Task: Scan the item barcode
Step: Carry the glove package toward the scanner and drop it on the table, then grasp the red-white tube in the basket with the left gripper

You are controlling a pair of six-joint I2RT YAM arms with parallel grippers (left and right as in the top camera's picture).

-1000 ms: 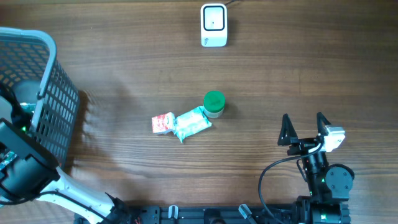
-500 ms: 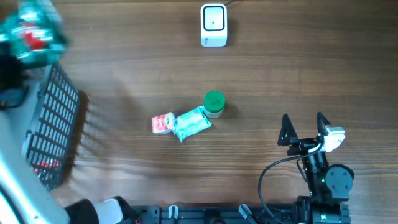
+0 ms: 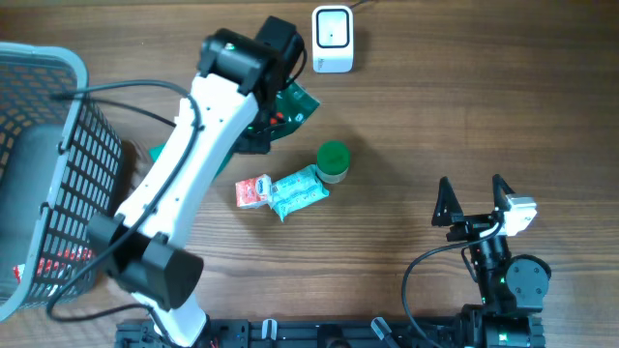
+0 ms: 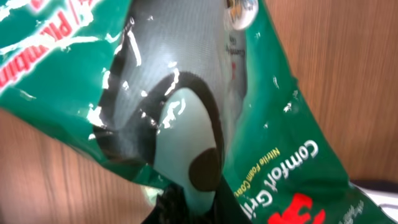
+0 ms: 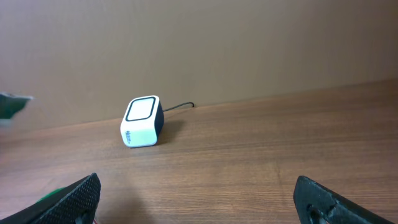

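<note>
While the green glove packet (image 3: 293, 102) is gripped by the closed left gripper (image 3: 271, 116), the step of presenting it to the white scanner (image 3: 332, 39) is judged to be in hand. The packet is held just beside the scanner, at its lower left. No barcode is seen; it must next be turned toward the scanner window. The right gripper (image 3: 474, 201) is seen wide open and empty, well apart.

Glossy green glove packet (image 3: 295, 100) hangs tilted just beside the white scanner (image 3: 333, 39).

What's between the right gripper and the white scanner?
Nothing; the overhead view shows only bare wooden table between the right gripper and the white scanner.
</note>
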